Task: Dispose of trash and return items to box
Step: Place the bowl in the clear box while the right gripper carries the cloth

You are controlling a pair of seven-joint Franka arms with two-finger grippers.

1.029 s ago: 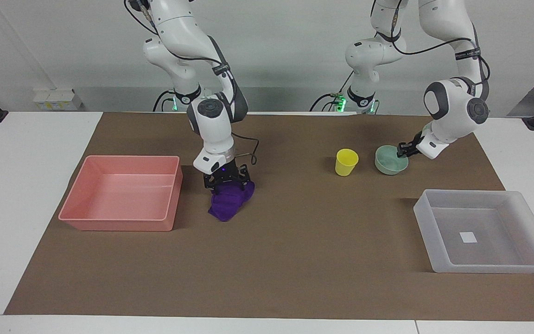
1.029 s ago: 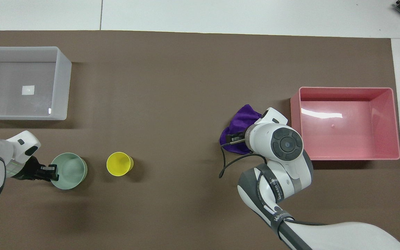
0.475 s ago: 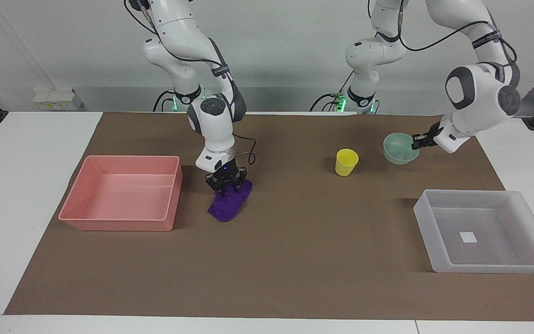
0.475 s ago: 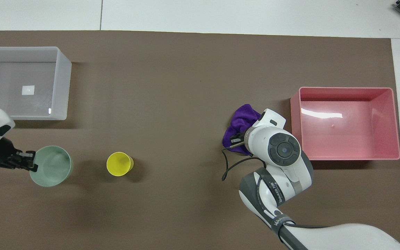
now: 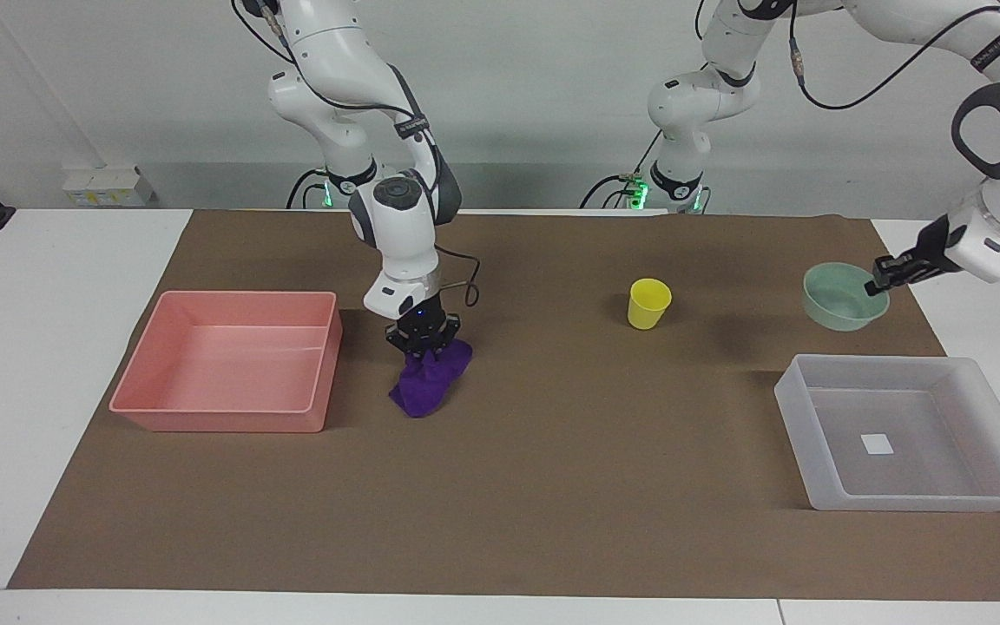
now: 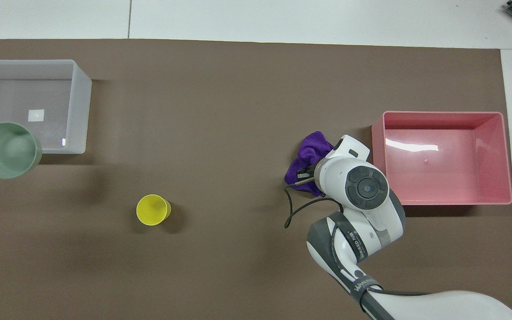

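My right gripper (image 5: pixel 424 345) is closing on the top of the purple cloth (image 5: pixel 426 382), which hangs down to the mat beside the pink tub (image 5: pixel 218 421). In the overhead view the gripper (image 6: pixel 302 175) covers part of the cloth (image 6: pixel 309 153). My left gripper (image 5: pixel 878 285) is shut on the rim of the mint-green bowl (image 5: pixel 838 299) and holds it in the air, over the nearer edge of the translucent tray (image 5: pixel 908 502). The bowl (image 6: pixel 9 149) overlaps the tray's corner (image 6: pixel 80 111) from above. The yellow cup (image 5: pixel 648 304) stands upright on the mat, also seen from overhead (image 6: pixel 153 210).
The pink tub (image 6: pixel 442 114) holds nothing and stands toward the right arm's end. The tray has only a small white square (image 5: pixel 878 444) on its floor. A brown mat (image 5: pixel 552 486) covers the table.
My left gripper has lifted the bowl off the mat and carried it from beside the cup toward the tray. My right gripper's fingers are closing on the cloth.
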